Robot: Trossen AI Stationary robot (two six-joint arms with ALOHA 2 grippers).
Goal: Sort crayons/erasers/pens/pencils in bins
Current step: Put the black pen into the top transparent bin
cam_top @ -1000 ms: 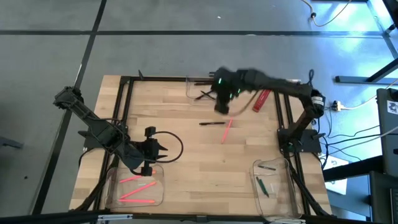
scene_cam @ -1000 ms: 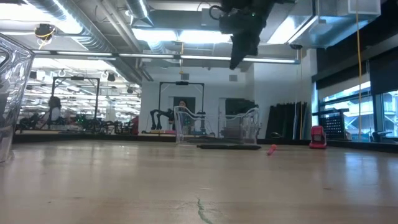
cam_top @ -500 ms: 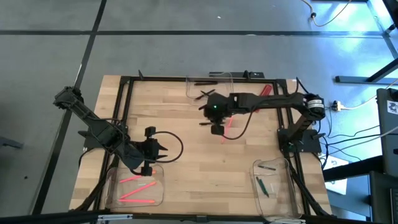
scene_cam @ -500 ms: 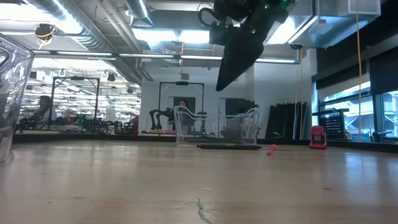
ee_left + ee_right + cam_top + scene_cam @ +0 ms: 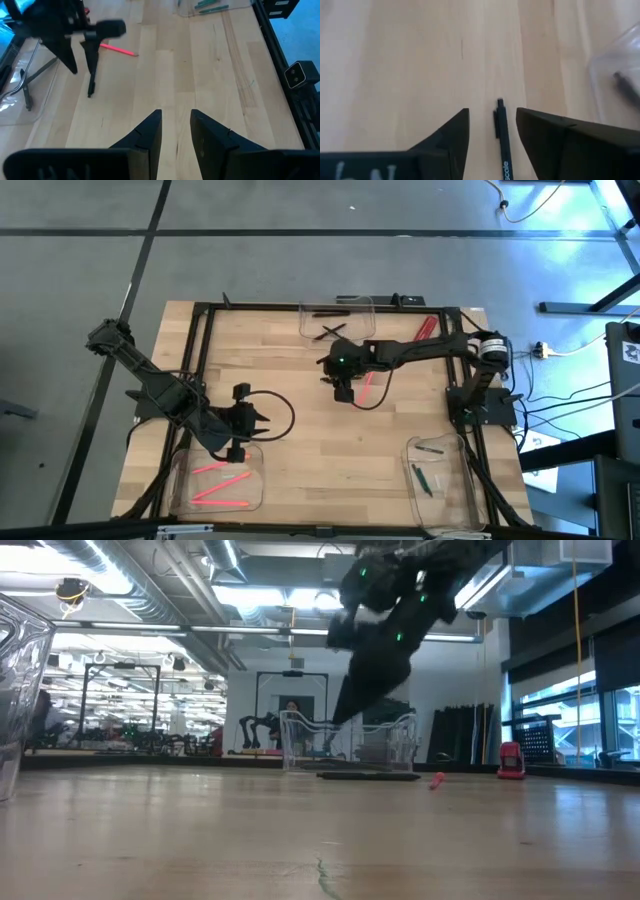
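Swinging away from the far bin [image 5: 336, 320], my right tool [image 5: 491, 131] now hangs spread over the black pen [image 5: 502, 145] lying beside it on the counter [image 5: 300, 430], so next I drop and pinch.

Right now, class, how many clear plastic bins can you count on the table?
3. The far bin sits at the back edge, the left bin at the near-left corner, the right bin at the near-right corner. None seems hidden.
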